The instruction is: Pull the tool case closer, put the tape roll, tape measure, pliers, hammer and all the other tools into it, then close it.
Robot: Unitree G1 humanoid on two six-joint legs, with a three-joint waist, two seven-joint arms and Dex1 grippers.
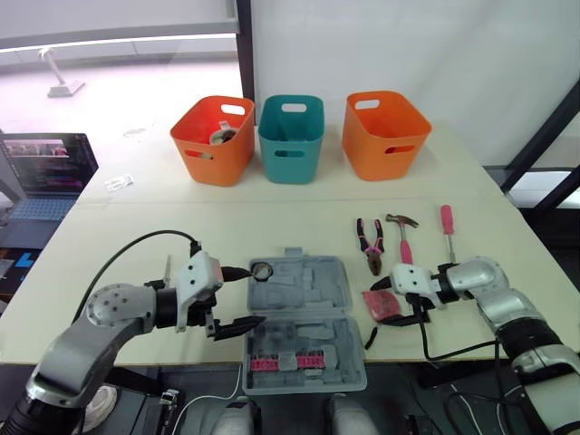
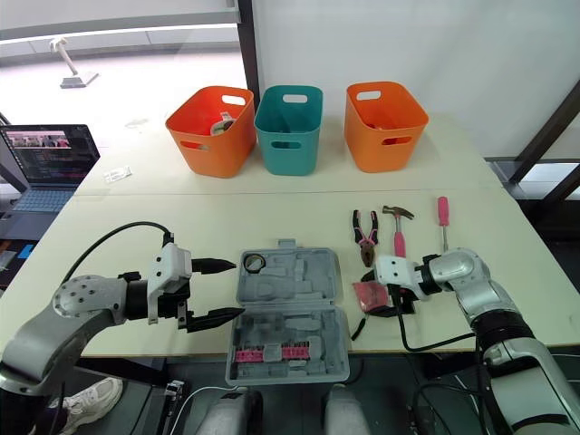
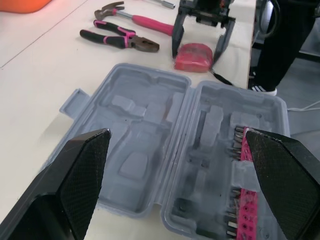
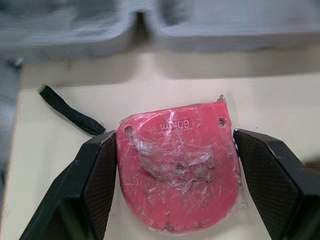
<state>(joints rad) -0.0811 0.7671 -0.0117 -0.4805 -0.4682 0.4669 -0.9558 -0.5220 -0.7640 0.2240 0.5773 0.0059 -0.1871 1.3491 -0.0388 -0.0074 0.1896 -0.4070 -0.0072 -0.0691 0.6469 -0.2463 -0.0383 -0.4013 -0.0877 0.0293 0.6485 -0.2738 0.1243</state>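
The grey tool case point(image 1: 313, 304) lies open at the table's front middle, with a pink strip of bits point(image 1: 287, 362) in its near half. A black tape roll point(image 1: 262, 270) sits at its far left corner. My left gripper point(image 1: 252, 295) is open just left of the case, its upper fingertip beside the roll. Right of the case, the red tape measure point(image 4: 180, 170) lies on the table with my right gripper point(image 4: 175, 132) shut on its two sides. Pliers point(image 1: 372, 243), a pink hammer point(image 1: 403, 237) and a pink screwdriver point(image 1: 447, 231) lie just beyond.
Three bins stand at the back: orange point(image 1: 215, 139) with something in it, teal point(image 1: 291, 138) and orange point(image 1: 385, 133). A laptop point(image 1: 45, 172) sits off the table to the left. The tape measure's black strap point(image 1: 370, 338) trails toward the front edge.
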